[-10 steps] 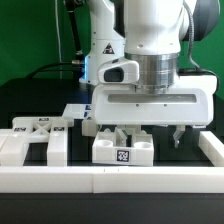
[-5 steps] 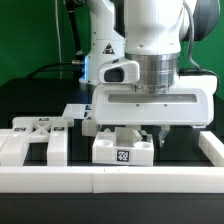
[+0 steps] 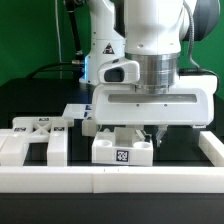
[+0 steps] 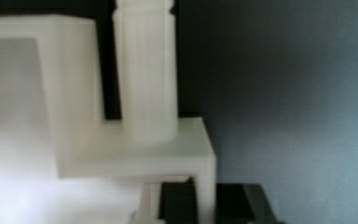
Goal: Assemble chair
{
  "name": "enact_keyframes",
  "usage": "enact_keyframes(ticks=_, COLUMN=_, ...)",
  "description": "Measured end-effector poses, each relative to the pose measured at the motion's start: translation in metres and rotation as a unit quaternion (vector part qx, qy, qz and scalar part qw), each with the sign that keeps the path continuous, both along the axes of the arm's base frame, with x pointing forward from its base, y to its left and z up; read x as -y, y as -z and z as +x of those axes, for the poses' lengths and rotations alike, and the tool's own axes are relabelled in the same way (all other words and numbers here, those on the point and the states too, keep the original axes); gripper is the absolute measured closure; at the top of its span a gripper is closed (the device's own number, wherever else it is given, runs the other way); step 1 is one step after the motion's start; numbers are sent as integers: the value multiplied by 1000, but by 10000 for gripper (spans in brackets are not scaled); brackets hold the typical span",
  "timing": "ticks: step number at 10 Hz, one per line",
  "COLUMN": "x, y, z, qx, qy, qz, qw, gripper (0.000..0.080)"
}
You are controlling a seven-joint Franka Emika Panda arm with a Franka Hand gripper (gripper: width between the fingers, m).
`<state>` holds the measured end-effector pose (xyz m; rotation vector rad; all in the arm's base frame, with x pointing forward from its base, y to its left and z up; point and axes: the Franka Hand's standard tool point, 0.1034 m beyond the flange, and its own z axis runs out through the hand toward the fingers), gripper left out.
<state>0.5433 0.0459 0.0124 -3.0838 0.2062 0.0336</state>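
A blocky white chair part [image 3: 122,150] with a square tag on its front lies just behind the front rail. My gripper [image 3: 150,133] hangs over that part's end on the exterior view's right, fingers drawn together and reaching down to it. In the wrist view the two dark fingers [image 4: 179,205] stand side by side with only a thin pale sliver between them, right at the corner of the chair part [image 4: 140,140], which shows a tall post and a wide slab. The part's thin edge is most likely pinched.
More white chair parts lie toward the exterior view's left: a large tagged piece [image 3: 30,140] and a smaller one [image 3: 75,112] farther back. A long white rail [image 3: 110,180] borders the front and another rail [image 3: 212,150] the right side.
The fingers stood wide apart a second ago and have closed together over the part's right end. The arm and the chair parts have stayed in place.
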Motion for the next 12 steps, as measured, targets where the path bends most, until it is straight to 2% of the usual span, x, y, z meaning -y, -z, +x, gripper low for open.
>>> enact_keyframes(ticks=3, x=-2, y=0, z=1, qx=0, qy=-3, qz=1, qw=1000, gripper=765)
enact_keyframes(ticks=7, x=-42, y=-1, z=16, qx=13, qy=-40, qz=7, qw=999, gripper=765)
enact_keyframes(ticks=10, x=-63, y=-2, z=38, qx=28, qy=-54, qz=11, qw=998, gripper=765)
enact_keyframes(ticks=12, x=-71, y=-4, z=52, qx=35, qy=-57, qz=14, qw=998, gripper=765)
